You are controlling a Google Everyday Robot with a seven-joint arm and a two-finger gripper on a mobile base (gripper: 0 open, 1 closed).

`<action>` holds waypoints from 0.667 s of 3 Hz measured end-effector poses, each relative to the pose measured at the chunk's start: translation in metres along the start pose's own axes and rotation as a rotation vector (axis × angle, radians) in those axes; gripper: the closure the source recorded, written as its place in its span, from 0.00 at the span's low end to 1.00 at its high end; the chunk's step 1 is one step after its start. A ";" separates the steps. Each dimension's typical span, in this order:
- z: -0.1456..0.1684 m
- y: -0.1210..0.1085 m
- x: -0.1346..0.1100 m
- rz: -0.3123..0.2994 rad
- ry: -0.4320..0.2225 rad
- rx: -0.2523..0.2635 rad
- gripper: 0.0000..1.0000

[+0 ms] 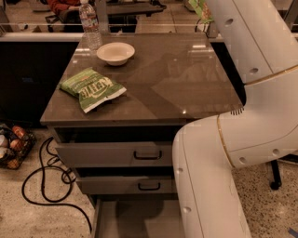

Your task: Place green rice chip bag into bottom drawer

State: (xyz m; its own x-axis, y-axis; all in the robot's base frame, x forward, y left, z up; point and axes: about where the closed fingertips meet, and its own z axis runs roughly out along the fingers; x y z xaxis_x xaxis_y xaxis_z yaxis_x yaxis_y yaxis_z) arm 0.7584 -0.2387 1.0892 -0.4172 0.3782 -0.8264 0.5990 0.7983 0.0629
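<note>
A: green rice chip bag (201, 8) vs gripper (208, 21)?
B: right beside it, above tabletop (186, 83) back-right corner. Arm (251, 56) hides the grip, cannot tell. Bottom drawer (130, 218) open, well below, front side

Cabinet top (186, 79) with Kettle bag (93, 88), bowl (115, 52), water bottle (89, 25); gripper (208, 21) over its far-right corner.

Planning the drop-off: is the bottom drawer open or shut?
Open: the bottom drawer is pulled out beneath the two handled drawers, its bare floor showing. The gripper is at the countertop's far right edge.
</note>
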 end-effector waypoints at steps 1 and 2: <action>-0.002 -0.011 -0.001 0.005 -0.012 0.017 1.00; -0.016 -0.030 -0.007 0.015 -0.056 0.057 1.00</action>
State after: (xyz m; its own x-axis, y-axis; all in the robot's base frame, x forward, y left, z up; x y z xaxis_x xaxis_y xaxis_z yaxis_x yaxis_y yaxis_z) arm 0.7322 -0.2574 1.1018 -0.3703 0.3615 -0.8557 0.6433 0.7643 0.0445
